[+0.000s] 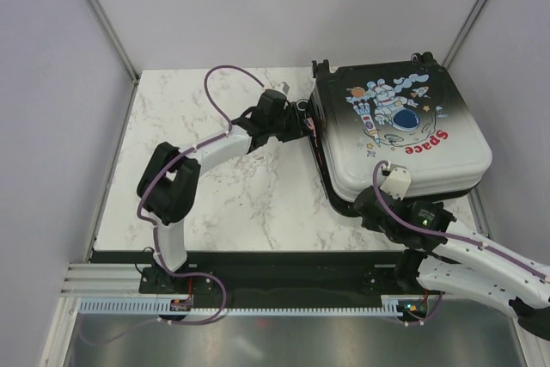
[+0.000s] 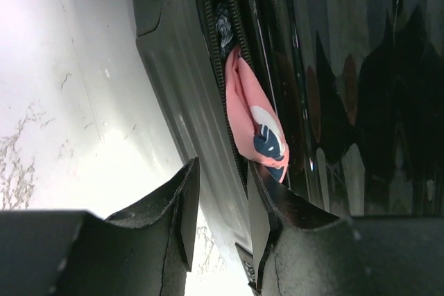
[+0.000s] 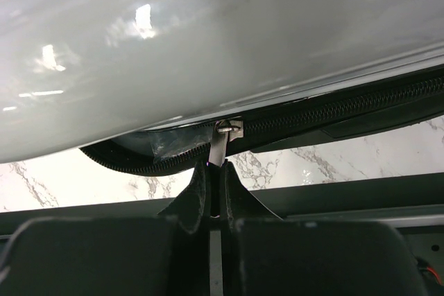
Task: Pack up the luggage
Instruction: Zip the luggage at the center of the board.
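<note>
Your right jaws clamp the luggage (image 1: 404, 135) zipper pull (image 3: 220, 145); left jaws stand apart beside pink cloth (image 2: 253, 119) poking from its seam, which could jam the zipper.

Left tool (image 2: 222, 179) half parted; right tool (image 3: 216, 175) pinched tight.

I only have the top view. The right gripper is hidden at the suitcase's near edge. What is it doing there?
Observer: The right gripper is shut on the zipper pull of the luggage.
Reviewer: And the left one, at the suitcase's left side?
Observer: The left gripper is open beside the luggage, holding nothing.
Reviewer: Anything in the zipper's way?
Observer: Yes, a pink cloth pokes out of the unzipped side there.
</note>
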`<action>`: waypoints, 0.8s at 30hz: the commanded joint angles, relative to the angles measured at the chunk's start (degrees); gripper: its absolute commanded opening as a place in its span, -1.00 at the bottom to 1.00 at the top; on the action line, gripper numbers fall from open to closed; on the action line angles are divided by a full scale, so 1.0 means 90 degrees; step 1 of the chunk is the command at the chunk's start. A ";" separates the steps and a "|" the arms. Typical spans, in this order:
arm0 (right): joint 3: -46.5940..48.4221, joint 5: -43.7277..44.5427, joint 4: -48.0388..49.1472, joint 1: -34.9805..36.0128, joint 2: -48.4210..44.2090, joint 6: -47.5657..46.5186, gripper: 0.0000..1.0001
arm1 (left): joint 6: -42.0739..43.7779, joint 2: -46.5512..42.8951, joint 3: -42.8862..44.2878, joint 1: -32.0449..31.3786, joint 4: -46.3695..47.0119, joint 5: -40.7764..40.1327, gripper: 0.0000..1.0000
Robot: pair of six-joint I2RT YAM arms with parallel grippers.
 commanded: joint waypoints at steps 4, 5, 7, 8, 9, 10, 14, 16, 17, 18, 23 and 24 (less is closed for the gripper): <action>-0.0033 0.0249 0.0071 -0.0030 0.0215 -0.0067 -1.00 | -0.0237 0.0205 0.0517 -0.0006 0.0474 -0.0065 -0.20; -0.0033 0.0259 0.0080 -0.0030 0.0225 -0.0077 -1.00 | -0.0247 0.0253 0.0546 -0.0006 0.0503 -0.0055 -0.19; -0.0023 0.0278 0.0090 -0.0020 0.0254 -0.0106 -1.00 | -0.0247 0.0341 0.0672 -0.0006 0.0504 -0.0026 -0.17; -0.0013 0.0278 0.0109 -0.0020 0.0274 -0.0126 -1.00 | -0.0257 0.0409 0.0722 -0.0006 0.0475 -0.0007 -0.17; -0.0003 0.0269 0.0110 -0.0020 0.0322 -0.0155 -1.00 | -0.0257 0.0535 0.0770 -0.0006 0.0416 0.0003 -0.17; 0.0016 0.0269 0.0129 -0.0030 0.0342 -0.0184 -1.00 | -0.0276 0.0624 0.0916 -0.0006 0.0358 0.0003 -0.17; 0.0065 0.0269 0.0129 -0.0030 0.0449 -0.0262 -1.00 | -0.0140 0.1024 0.1356 -0.0006 -0.0227 -0.0036 -0.17; 0.0065 0.0259 0.0139 -0.0030 0.0440 -0.0263 -1.00 | -0.0023 0.1200 0.1590 -0.0006 -0.0384 -0.0142 -0.17; 0.0055 0.0269 0.0139 -0.0030 0.0401 -0.0253 -1.00 | 0.0007 0.1278 0.1678 -0.0006 -0.0617 -0.0191 -0.17; 0.0046 0.0278 0.0129 -0.0030 0.0381 -0.0253 -1.00 | 0.0026 0.1385 0.1853 -0.0006 -0.0706 -0.0231 -0.17; 0.0016 0.0288 0.0110 -0.0030 0.0352 -0.0214 -1.00 | 0.0095 0.1757 0.2186 -0.0025 -0.1000 -0.0212 -0.16; 0.0007 0.0298 0.0110 -0.0030 0.0352 -0.0204 -1.00 | 0.0095 0.1806 0.2226 -0.0035 -0.1010 -0.0173 -0.20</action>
